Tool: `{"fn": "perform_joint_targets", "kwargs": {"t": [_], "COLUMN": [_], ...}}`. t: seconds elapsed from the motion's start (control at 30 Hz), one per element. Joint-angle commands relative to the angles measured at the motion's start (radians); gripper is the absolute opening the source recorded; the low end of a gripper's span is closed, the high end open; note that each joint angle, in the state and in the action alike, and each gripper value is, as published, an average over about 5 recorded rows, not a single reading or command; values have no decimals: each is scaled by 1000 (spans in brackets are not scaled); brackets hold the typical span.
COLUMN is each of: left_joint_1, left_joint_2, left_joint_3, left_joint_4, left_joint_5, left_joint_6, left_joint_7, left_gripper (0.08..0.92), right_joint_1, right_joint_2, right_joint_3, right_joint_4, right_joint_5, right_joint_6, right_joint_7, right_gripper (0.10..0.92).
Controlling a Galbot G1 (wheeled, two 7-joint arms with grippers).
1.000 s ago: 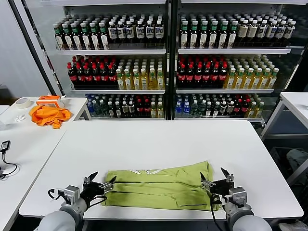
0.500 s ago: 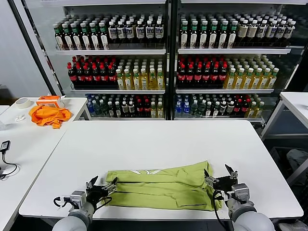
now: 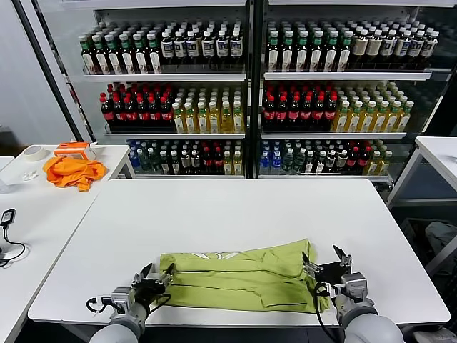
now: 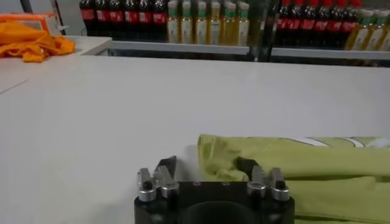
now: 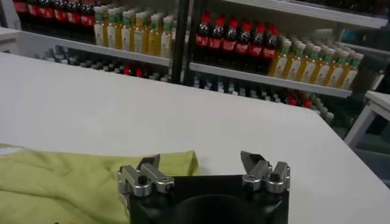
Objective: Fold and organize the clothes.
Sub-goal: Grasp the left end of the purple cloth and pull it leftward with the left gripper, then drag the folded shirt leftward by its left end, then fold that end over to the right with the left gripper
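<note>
White and bare for the most part, the table (image 3: 235,214) carries a lime-green T-shirt (image 3: 243,279) folded into a long band along its near edge, roughly centred between the two near corners. A strip of white print (image 3: 218,255) shows on the band's far side; no letters can be read in it.

At the band's left end, the left gripper (image 3: 158,276) lies low over the table, reaching in from the near edge with its fingers pointing toward the far edge. Its jaws stand apart, one finger on bare table just beside the shirt and the other at the shirt's rumpled corner (image 4: 213,152). Whether that finger touches the cloth I cannot tell.

At the band's right end, the right gripper (image 3: 323,263) holds a higher, forward-pointing pose, its jaws wide apart. In the right wrist view one finger (image 5: 148,165) sits over the shirt's corner and the other over bare table; nothing is gripped.

On a side table (image 3: 43,207) to the left, near its far corner, lie a crumpled orange cloth (image 3: 70,171), an orange and white box (image 3: 74,150) and a roll of tape (image 3: 33,152). A black cable (image 3: 8,243) rests nearer on it.

Beyond the table's far edge stand glass-fronted shelves (image 3: 250,78) of bottled drinks in dark, red, yellow and blue rows. Their labels are too small to read.
</note>
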Motion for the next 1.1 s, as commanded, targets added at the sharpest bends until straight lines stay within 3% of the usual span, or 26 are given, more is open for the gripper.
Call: {"fn": "perform_joint_targets", "kwargs": {"t": [0.03,0.5,0.8,1.1], "left_joint_1": [5,1,2,103], "left_joint_2": [-17,-7,10,259], "left_joint_3": [22,0,-54,-340], "left_joint_4": [10,-12,-10,-51], "left_joint_5": [8,95,102,65], "left_joint_6": [1,15,32,120], "left_joint_7": [-6,21,20,2], "left_gripper": [533,117,93,93], "right_joint_1": [2,17,27,29], "right_joint_2": [4,6,1,-1], "right_joint_3": [-6,7,10,17], "right_joint_4": [-1,4,9,10], "right_joint_5": [-2,9,12,17], "right_joint_6": [-1,1,0,-1], "right_joint_7": [2,3,6,3], "right_gripper": [823,823,823,823]}}
